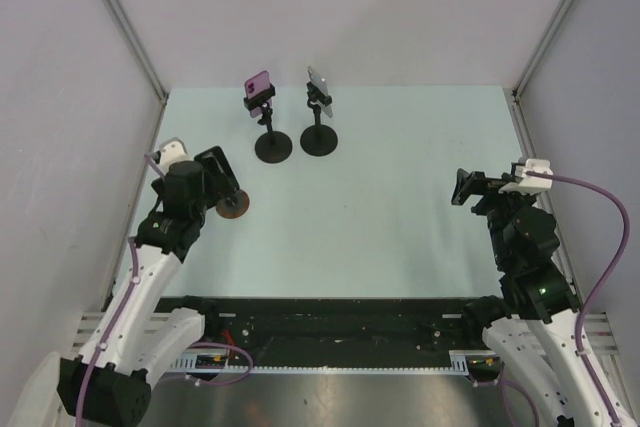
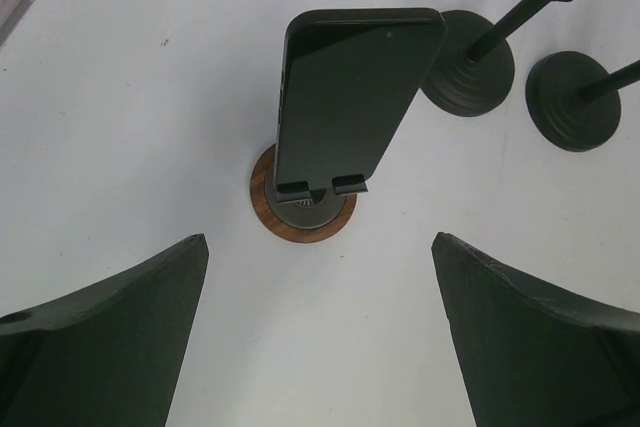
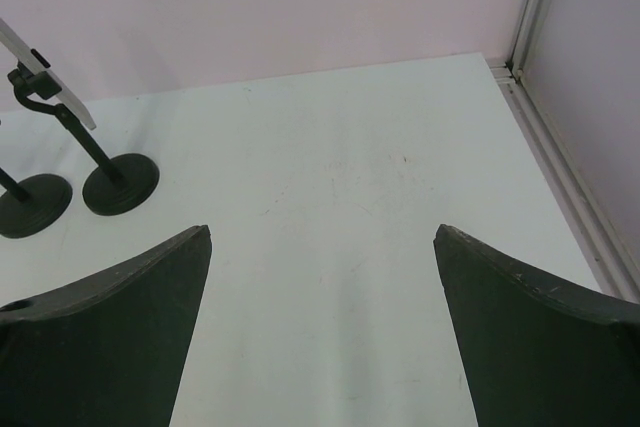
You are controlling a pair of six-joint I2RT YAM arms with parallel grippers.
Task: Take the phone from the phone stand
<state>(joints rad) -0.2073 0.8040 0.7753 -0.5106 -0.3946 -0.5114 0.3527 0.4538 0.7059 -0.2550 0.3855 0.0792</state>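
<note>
A: Left wrist view: where is the phone (image 2: 350, 97)?
B: Straight ahead of the left gripper (image 2: 320, 252), leaning back in the phone stand (image 2: 303, 215), with its lower edge caught by two small hooks. The fingers are spread wide and touch nothing.
A: And the right gripper (image 3: 322, 237)?
B: It is spread apart too, holding nothing, above the table (image 3: 350, 167). Two black round-based mounts (image 2: 470, 72) stand beyond the phone, ahead and to the left gripper's right.
</note>
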